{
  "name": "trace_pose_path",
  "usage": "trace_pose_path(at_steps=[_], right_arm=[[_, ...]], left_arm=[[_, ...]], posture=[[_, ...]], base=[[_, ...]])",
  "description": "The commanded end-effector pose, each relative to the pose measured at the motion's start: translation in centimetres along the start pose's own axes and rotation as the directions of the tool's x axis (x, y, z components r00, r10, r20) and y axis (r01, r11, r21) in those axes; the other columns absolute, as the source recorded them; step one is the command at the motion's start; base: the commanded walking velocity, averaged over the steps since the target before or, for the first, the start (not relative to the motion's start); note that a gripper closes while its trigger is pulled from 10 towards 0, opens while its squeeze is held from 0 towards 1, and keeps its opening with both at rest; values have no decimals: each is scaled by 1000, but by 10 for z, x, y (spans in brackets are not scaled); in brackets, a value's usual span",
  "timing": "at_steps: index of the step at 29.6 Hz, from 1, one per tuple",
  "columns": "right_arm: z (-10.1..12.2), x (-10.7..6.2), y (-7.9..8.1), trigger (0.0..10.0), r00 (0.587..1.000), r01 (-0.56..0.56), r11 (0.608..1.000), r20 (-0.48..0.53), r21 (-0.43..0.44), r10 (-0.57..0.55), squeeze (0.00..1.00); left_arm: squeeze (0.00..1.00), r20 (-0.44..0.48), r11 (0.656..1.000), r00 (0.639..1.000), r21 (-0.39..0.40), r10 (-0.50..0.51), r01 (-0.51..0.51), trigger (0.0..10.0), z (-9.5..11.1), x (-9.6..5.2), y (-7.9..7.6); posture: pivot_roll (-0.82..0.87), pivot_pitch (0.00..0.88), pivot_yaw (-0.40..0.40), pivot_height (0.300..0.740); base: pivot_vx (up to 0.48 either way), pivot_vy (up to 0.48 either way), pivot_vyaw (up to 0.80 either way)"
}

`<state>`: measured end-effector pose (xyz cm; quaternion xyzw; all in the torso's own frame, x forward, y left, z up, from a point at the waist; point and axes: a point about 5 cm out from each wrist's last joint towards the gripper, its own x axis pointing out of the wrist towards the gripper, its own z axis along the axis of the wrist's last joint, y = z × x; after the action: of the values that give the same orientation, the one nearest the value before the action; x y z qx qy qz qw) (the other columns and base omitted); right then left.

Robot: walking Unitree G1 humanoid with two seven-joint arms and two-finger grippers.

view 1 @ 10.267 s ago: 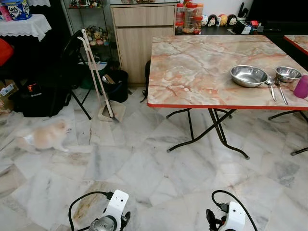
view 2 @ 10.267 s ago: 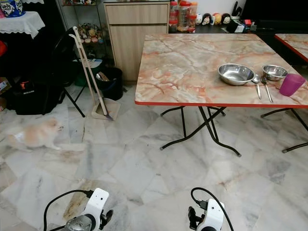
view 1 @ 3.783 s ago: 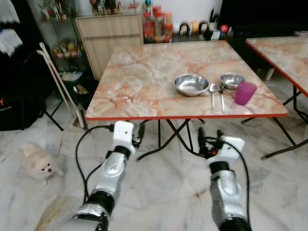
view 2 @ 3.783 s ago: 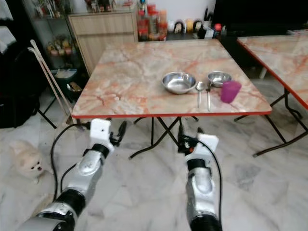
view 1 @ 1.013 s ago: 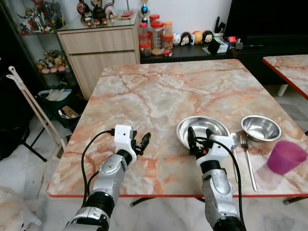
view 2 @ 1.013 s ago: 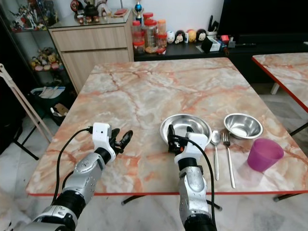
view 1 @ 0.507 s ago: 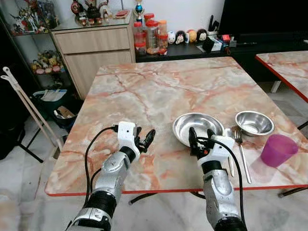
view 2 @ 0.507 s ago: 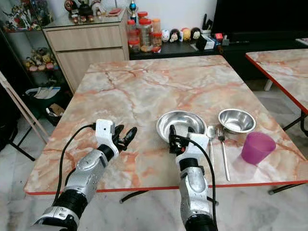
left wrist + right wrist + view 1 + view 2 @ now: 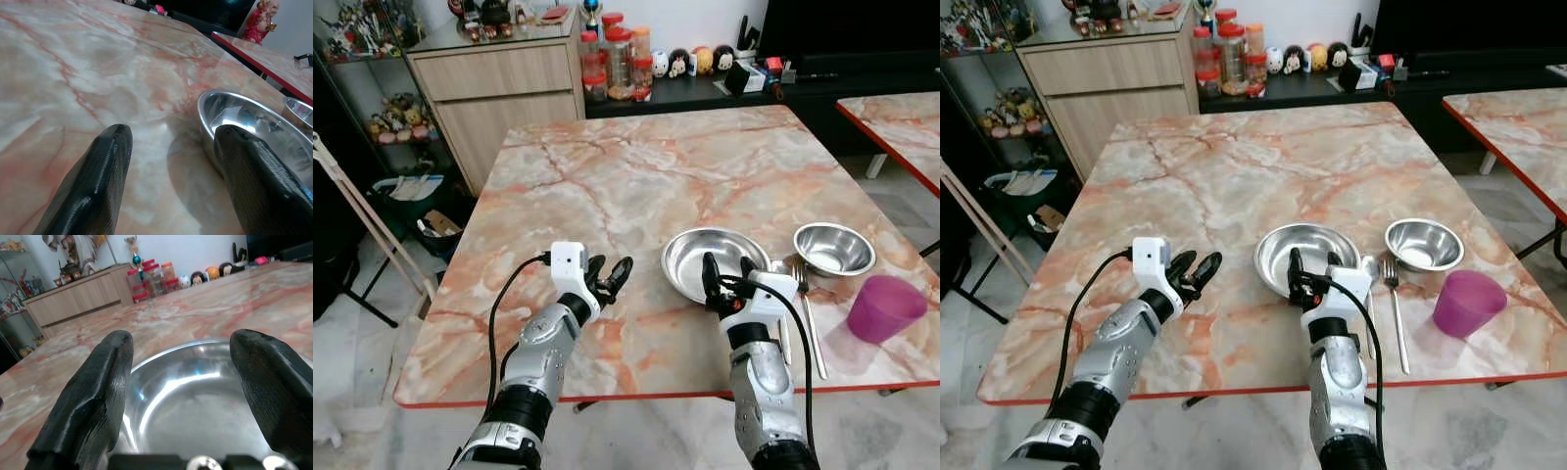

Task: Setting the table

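So from the left eye view, the setting has barely started. The big steel bowl [image 9: 713, 261], the small steel bowl [image 9: 833, 248], a spoon and fork [image 9: 811, 315] and the purple cup [image 9: 885, 307] all sit bunched near the robot's right side of the bench [image 9: 607, 176] — nothing is laid out as a place setting, and nothing is held.

Right eye view: the right tool [image 9: 1310, 270] hangs at the big bowl's near rim with its fingers spread, and the left tool [image 9: 1193, 269] hovers over bare marble just beside the bowl, also spread.

Left wrist view: two black fingers [image 9: 93, 181] wide apart, with the bowl's edge off to one side.

Right wrist view: the fingers [image 9: 95, 391] straddle the bowl's rim, apart and empty — looks like it's lining up a grab, so pretty much everything is left to do.
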<state>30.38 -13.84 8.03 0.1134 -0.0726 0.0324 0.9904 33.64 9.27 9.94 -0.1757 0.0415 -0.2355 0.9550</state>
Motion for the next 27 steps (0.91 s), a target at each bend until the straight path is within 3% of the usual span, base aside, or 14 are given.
trace_pose_path(at_steps=[1,2,9,14,17,19,20,22,27], right_arm=[[3,2,3,10000,1000,-8,1000,7,7,8,0],[3,2,3,10000,1000,-9,1000,8,6,9,0],[3,1,6,10000,1000,-15,1000,4,9,15,0],[2,0,7,10000,1000,-16,1000,1,10,16,0],[2,0,7,10000,1000,-18,1000,-1,7,18,0],[2,0,7,10000,1000,-20,1000,-2,6,20,0],[2,0,7,10000,1000,-20,1000,-2,6,20,0],[3,1,7,10000,1000,-19,1000,1,7,19,0],[3,0,8,10000,1000,-22,1000,4,10,22,0]], left_arm=[[0,-1,1000,1000,-5,-9,9,10000,2,-3,3],[1000,-11,1000,1000,-6,-28,28,10000,1,-4,2],[1000,-121,992,985,-56,-119,113,10000,-18,-10,-8],[1000,-160,973,971,-180,-177,148,10000,-26,-12,-14],[1000,-185,975,964,-148,-190,164,10000,-28,-7,-21],[1000,-185,973,967,-179,-177,144,10000,-28,-4,-23],[0,-184,972,968,-191,-169,134,10000,-28,-2,-23],[0,-178,949,960,-272,-214,161,10000,-28,3,-32],[0,-185,936,946,-284,-265,206,10000,-30,7,-46]], posture=[[-66,0,75,740],[-66,0,74,740],[-64,0,75,740],[-69,0,80,740],[-69,0,80,740],[-72,0,81,740],[-71,0,81,740],[-72,0,82,740],[-72,0,83,740]], base=[[0,0,0],[0,0,0],[0,0,0],[0,0,0],[0,0,0],[0,0,0],[0,0,0],[0,0,0],[0,0,0]])
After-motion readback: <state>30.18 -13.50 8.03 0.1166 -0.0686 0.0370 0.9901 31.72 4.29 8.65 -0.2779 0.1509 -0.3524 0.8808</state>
